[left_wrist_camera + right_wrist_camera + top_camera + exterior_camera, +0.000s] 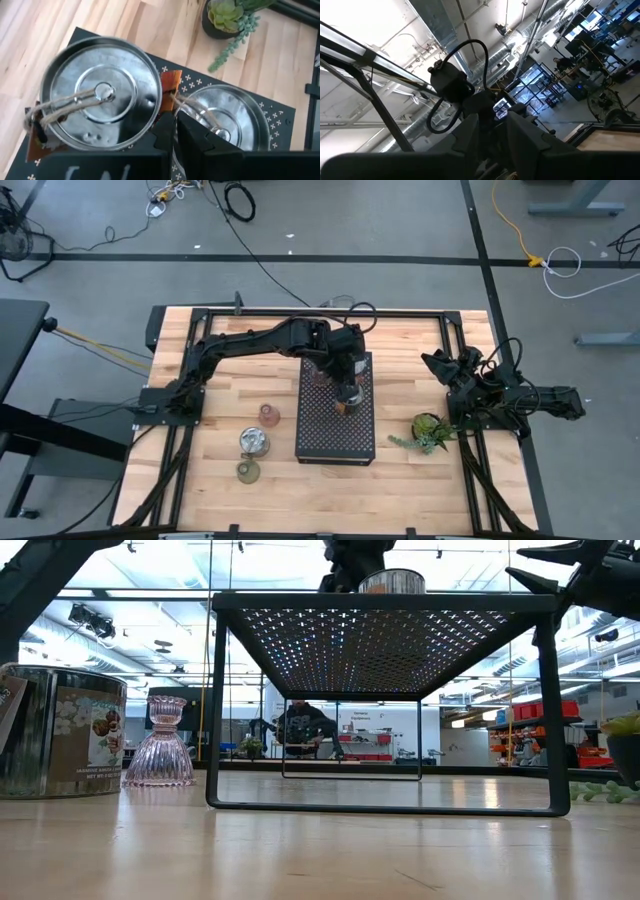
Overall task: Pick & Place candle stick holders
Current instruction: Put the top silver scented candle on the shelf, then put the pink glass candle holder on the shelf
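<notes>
A black perforated rack (335, 442) stands mid-table. Two wide silvery candle stick holders with twine-tied lids sit on its top in the left wrist view, one (100, 92) beside the other (227, 117). My left gripper (346, 387) is above the rack, shut beside the second one. A pinkish holder (268, 415), a silvery one (254, 442) and an olive one (247, 471) stand on their bases on the table, left of the rack. My right gripper (432, 363) is open and empty at the table's right. My left gripper comes from above beside the silvery holder's rim (176, 100), on the side that faces the other silvery holder. The two fingers (197, 145) are shut together, with no wall between them. The holder stands upright on the rack top.
A small potted plant (430, 430) stands right of the rack, by the right arm. In the low view the silvery holder (60, 730) and the pink one (160, 745) stand left of the rack's legs (214, 710). A person sits in the room behind.
</notes>
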